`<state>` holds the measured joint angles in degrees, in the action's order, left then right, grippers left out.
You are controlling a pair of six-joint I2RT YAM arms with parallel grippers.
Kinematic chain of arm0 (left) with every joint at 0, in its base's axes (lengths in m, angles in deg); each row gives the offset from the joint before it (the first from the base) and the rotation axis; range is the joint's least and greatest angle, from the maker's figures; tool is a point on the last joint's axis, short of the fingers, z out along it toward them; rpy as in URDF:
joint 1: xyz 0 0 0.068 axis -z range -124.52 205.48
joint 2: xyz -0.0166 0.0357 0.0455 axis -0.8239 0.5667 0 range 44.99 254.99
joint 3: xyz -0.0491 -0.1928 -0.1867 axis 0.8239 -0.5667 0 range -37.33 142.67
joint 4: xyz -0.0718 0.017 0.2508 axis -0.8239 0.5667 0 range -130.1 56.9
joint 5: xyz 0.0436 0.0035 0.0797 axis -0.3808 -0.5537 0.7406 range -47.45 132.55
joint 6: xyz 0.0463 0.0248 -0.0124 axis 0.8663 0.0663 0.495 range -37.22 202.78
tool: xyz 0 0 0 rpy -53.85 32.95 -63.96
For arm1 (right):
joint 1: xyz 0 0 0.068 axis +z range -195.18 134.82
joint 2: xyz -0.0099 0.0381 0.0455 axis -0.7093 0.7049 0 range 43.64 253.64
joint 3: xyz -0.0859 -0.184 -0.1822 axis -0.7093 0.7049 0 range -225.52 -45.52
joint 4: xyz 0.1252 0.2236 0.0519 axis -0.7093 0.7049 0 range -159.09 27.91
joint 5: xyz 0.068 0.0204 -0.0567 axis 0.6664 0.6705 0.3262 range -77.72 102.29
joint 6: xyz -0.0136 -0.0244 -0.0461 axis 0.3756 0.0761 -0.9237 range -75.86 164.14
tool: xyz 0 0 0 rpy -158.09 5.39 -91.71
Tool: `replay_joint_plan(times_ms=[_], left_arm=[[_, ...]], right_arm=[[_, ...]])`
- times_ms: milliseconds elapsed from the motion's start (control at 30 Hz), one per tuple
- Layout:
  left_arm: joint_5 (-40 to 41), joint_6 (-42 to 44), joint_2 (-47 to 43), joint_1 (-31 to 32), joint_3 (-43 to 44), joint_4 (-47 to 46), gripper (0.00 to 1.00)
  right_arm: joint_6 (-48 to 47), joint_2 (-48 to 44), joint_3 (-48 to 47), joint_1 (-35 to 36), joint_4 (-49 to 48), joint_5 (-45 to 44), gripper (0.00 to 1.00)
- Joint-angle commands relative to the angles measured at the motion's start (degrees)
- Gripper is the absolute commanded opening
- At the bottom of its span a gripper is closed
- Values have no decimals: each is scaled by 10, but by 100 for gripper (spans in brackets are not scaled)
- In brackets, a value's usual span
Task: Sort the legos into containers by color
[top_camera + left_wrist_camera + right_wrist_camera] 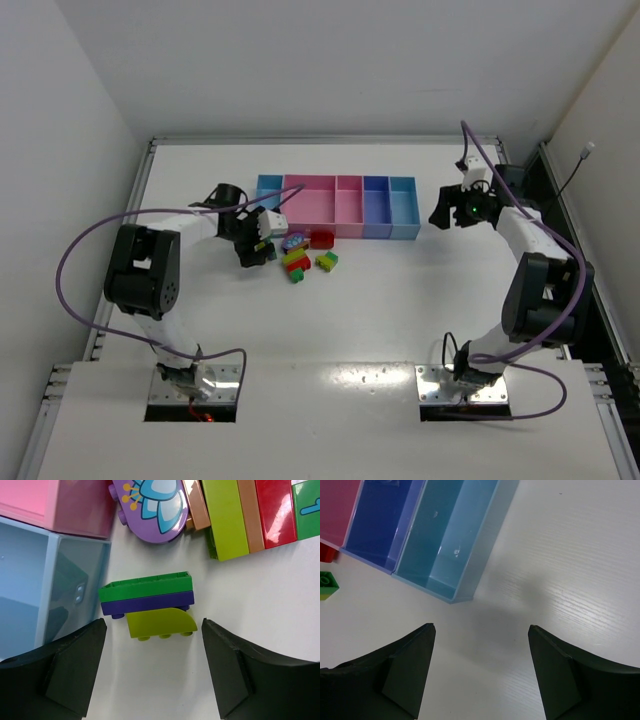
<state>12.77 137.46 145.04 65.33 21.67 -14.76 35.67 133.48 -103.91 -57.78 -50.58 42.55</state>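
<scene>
A pile of legos lies in front of the bins [337,205]: a red brick [322,238], a purple oval piece [293,241] and a green-and-yellow brick [326,260]. My left gripper [260,248] is open at the pile's left end. In the left wrist view its jaws [154,645] stand wide on either side of a small stack of green, purple and lime bricks [147,600], not touching it. My right gripper [443,212] is open and empty just right of the light blue end bin [403,205]; the right wrist view shows it [480,630] over bare table.
In the left wrist view, the light blue end bin [30,580] and the pink bin [50,505] stand close on the left, and lime [225,520] and red [275,510] bricks lie beyond. In the right wrist view, the light blue [450,535] and periwinkle [380,520] bins hold nothing.
</scene>
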Motion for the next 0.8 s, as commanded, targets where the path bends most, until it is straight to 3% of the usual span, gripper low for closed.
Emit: replay_joint_plan(times_ms=[0, 200, 333, 567, 667, 767], left_arm=[[-24, -11, 4, 11, 12, -6, 84], [-24, -36, 4, 28, 12, -6, 83], [-15, -57, 4, 28, 7, -11, 66], [9, -77, -10, 23, -12, -22, 11], [1, -61, -49, 11, -38, -22, 3], [-40, -53, -95, 4, -64, -22, 1]], right_arm=[[-17, 7, -24, 4, -7, 16, 77], [-17, 12, -24, 4, -7, 16, 77], [-17, 12, -24, 4, -7, 16, 75], [-17, 12, -30, 4, -1, 16, 73], [-17, 12, -42, 4, 14, 37, 73], [9, 7, -62, 22, 39, 83, 72]])
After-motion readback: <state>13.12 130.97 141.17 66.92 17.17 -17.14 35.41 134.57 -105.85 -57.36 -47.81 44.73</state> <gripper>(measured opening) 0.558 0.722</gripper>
